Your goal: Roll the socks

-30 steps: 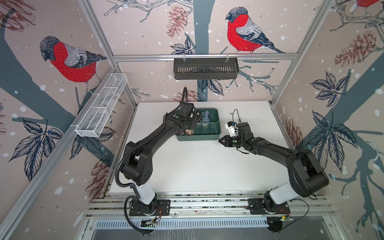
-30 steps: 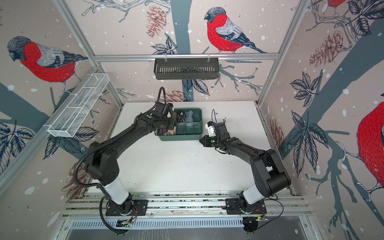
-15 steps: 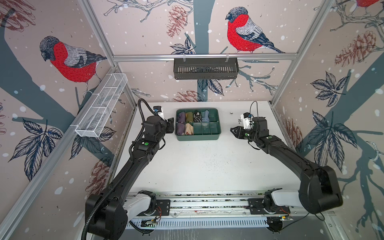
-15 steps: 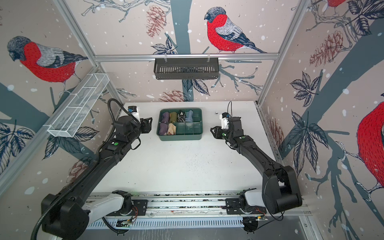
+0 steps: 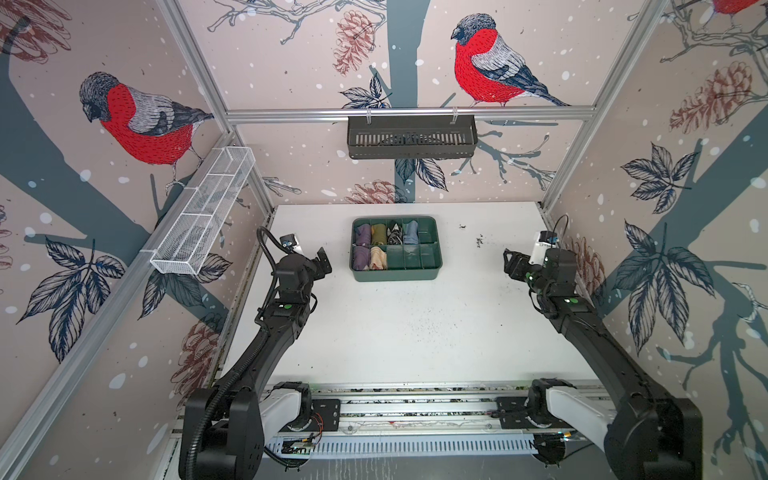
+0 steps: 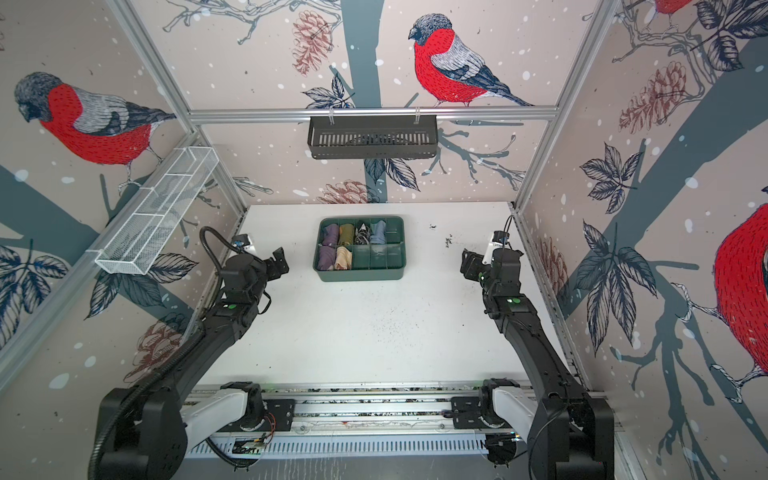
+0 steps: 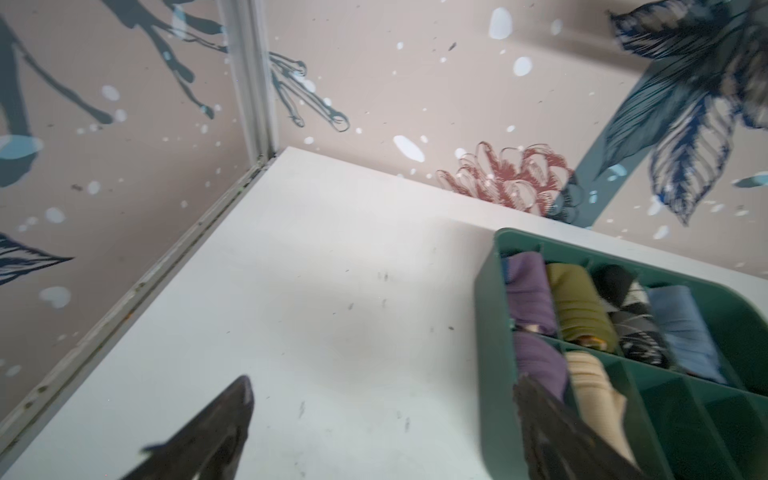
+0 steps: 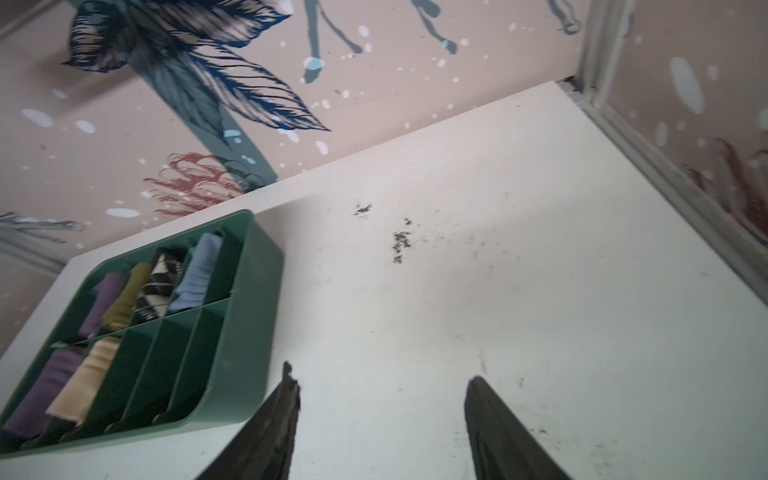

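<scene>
Inside green tray [image 5: 395, 274], purple sock [image 5: 360, 257] and tan sock [image 5: 377, 257] rolled, partly hidden; left gripper [image 7: 382, 386], right gripper [image 8: 380, 374] spread wide, empty

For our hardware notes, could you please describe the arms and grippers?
The left arm and right arm are black with white base links and green forearm lights. A ribbed black hose follows the left arm; white cameras top both wrists. The left gripper and right gripper have dark tapered fingers.
</scene>
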Controlling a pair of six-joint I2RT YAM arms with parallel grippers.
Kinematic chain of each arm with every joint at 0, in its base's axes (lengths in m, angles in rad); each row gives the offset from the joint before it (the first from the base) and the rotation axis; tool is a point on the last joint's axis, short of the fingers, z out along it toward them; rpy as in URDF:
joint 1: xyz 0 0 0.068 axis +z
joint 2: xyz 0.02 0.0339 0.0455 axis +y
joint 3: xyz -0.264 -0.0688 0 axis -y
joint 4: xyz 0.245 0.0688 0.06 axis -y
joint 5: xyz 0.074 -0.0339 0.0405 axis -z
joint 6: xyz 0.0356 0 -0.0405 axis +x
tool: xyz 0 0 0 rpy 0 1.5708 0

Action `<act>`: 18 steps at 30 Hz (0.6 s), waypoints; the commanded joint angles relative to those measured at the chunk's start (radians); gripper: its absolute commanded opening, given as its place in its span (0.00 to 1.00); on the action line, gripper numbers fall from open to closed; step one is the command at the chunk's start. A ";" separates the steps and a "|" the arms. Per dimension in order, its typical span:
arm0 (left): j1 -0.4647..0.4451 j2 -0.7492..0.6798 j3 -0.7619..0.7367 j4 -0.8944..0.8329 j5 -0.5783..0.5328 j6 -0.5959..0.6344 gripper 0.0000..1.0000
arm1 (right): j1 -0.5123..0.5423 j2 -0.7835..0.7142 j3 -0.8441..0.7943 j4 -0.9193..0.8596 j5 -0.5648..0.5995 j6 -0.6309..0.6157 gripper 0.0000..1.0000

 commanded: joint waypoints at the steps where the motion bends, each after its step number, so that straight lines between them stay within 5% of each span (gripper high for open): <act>1: 0.003 0.013 -0.113 0.340 -0.094 0.108 0.96 | -0.006 -0.005 -0.059 0.121 0.106 -0.028 0.66; 18: 0.001 0.478 -0.340 1.112 -0.105 0.214 0.99 | -0.016 -0.018 -0.262 0.439 0.432 -0.084 0.67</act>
